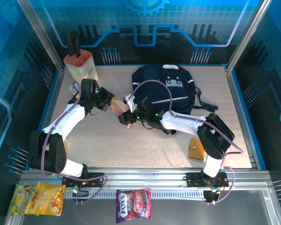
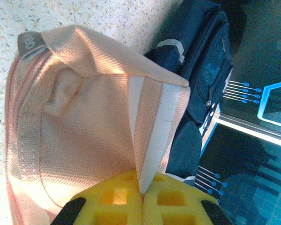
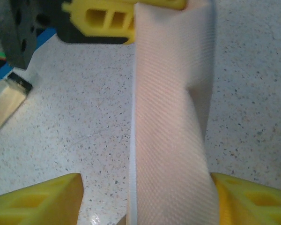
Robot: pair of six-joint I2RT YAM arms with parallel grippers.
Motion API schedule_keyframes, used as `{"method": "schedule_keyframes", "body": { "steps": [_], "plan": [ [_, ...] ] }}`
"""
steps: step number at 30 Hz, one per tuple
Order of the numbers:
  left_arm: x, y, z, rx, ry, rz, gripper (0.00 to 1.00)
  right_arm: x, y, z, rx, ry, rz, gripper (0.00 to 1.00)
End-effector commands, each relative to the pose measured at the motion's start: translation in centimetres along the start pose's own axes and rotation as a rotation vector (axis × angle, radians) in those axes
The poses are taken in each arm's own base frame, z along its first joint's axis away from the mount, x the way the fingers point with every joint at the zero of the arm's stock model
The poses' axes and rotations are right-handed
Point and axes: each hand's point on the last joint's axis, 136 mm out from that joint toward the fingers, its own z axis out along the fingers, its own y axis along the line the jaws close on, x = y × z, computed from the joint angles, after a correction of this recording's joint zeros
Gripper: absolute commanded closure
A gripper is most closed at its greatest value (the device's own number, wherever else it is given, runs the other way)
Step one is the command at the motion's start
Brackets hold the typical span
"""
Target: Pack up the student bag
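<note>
- Locate the large dark navy fabric backpack (image 1: 171, 88). It lies on the speckled table (image 1: 131, 150), at the far side and right of centre.
- Check the left gripper (image 2: 143, 194). Its yellow fingers (image 2: 117, 199) are closed on one edge of a pale pink woven fabric pouch (image 2: 84, 117).
- Note that the pouch sits just beside the backpack's near-left side.
- Check the right gripper (image 3: 145, 206). Its yellow fingers (image 3: 37, 201) straddle the pouch from the opposite end.
- One right finger touches the fabric and the other stands clear of it, so treat these jaws as parted, not clamped.
- Observe the flat tan square wallet (image 1: 195, 149) on the table beside the right arm.
- Observe the beige block holder (image 1: 82, 65) with black handles at the far-left corner.
</note>
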Motion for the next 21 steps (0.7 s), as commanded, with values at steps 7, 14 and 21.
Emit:
{"method": "schedule_keyframes", "body": {
  "steps": [7,14,21],
  "plan": [
    [0.1,-2.9,-1.2,0.091,-0.012,0.13,0.67,-3.0,-0.8,-1.4,-0.039,-0.082,0.058,0.84],
    [0.2,-4.9,-3.0,0.061,-0.115,0.465,0.32,-5.5,-5.8,-8.9,0.035,-0.204,0.186,0.88],
    [4.0,-6.6,-0.2,-0.011,-0.109,0.835,0.21,-5.4,-13.4,-17.8,0.281,-0.278,0.342,0.89]
  ]
}}
